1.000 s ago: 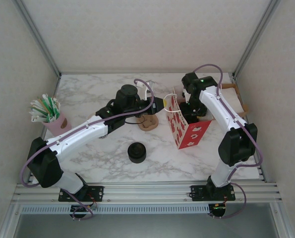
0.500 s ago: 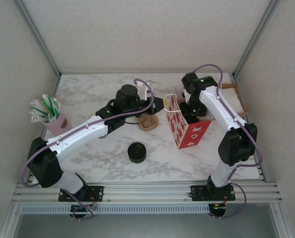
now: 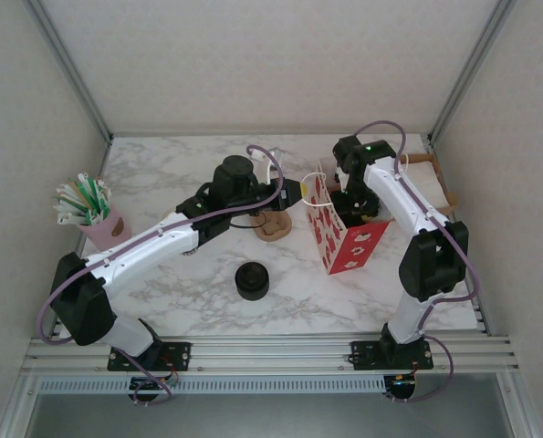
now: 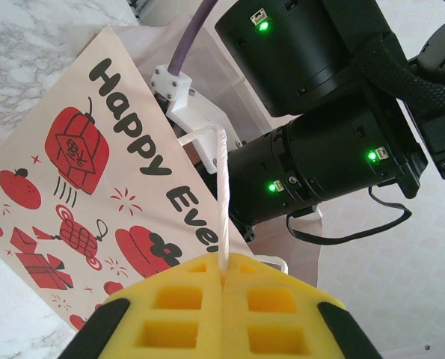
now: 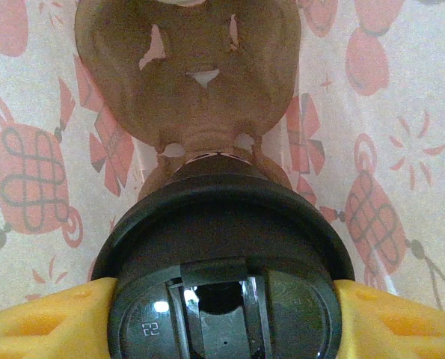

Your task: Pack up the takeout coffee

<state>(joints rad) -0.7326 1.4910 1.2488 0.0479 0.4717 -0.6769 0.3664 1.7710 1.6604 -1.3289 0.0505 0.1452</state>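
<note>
The takeout coffee [image 5: 222, 277] shows its round black lid from above, and my right gripper [image 5: 222, 318] is shut on it, a yellow finger [image 5: 43, 321] on either side. The cup hangs inside the white paper bag [image 3: 344, 239] with red prints, just over a brown cup carrier [image 5: 185, 75] on the bag's floor. My left gripper [image 4: 223, 273] is shut on the bag's white handle [image 4: 222, 187] and holds that side up. In the top view the left gripper [image 3: 294, 192] sits at the bag's left rim, and the right wrist [image 3: 349, 203] dips into the bag's mouth.
A second brown carrier [image 3: 273, 224] lies just left of the bag. A short stack of black lids [image 3: 251, 280] stands in front of it. A pink cup of straws [image 3: 93, 217] is at the far left. Brown cardboard [image 3: 433, 173] lies at the back right.
The right arm's elbow has edged slightly left and back. The left arm and the bag have not moved.
</note>
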